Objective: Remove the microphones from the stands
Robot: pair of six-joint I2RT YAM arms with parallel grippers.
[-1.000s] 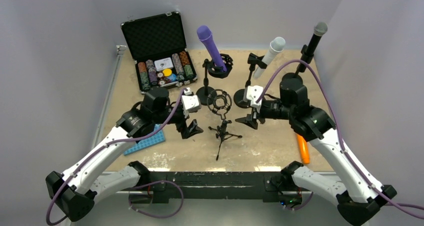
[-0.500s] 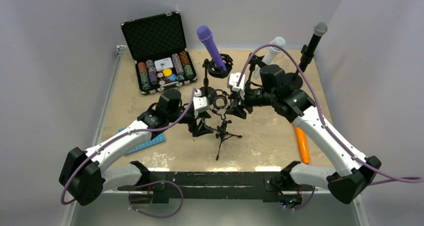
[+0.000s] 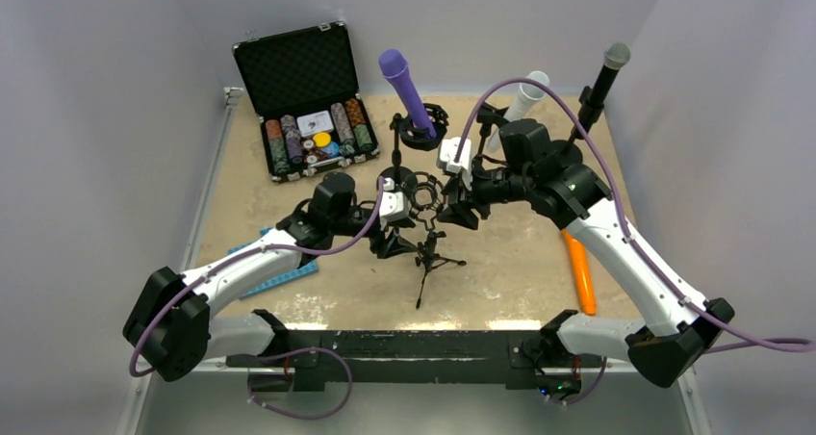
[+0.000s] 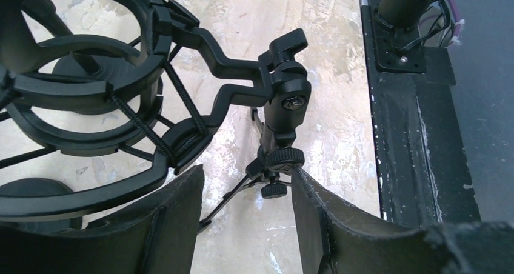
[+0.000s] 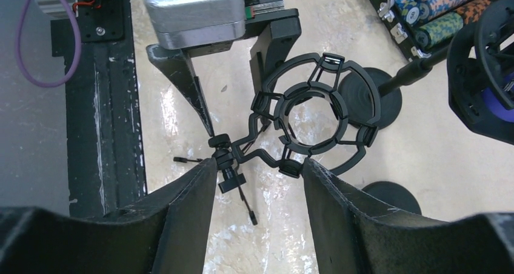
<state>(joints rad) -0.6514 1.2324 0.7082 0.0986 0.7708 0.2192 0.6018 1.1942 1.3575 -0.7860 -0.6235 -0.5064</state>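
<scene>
Empty shock mount point(image 4: 79, 89) on mini tripod point(image 4: 285, 159) is being bracketed: stem lying btwn half-open L fingers point(image 4: 173, 225), mount arm btwn half-open R fingers point(image 5: 182, 213), neither gripping anything. Purple mic point(image 3: 405, 90) is standing tilted farther back, in its own stand.

**Mount between the grippers, mics behind**

The mount point(image 3: 424, 196) on its tripod point(image 3: 428, 259) stands between the left gripper point(image 3: 392, 241) and the right gripper point(image 3: 460, 212). Behind the left gripper stands the left mic point(image 3: 404, 89), with the case point(image 3: 293, 64) further left and chips point(image 3: 318, 137) in it. Behind the right gripper stand the middle mic point(image 3: 532, 82) and, to its right, the right mic point(image 3: 601, 81). A mat point(image 3: 274, 276) lies left of the left gripper; a stick point(image 3: 581, 281) lies right of the right gripper, nearer the bases
</scene>
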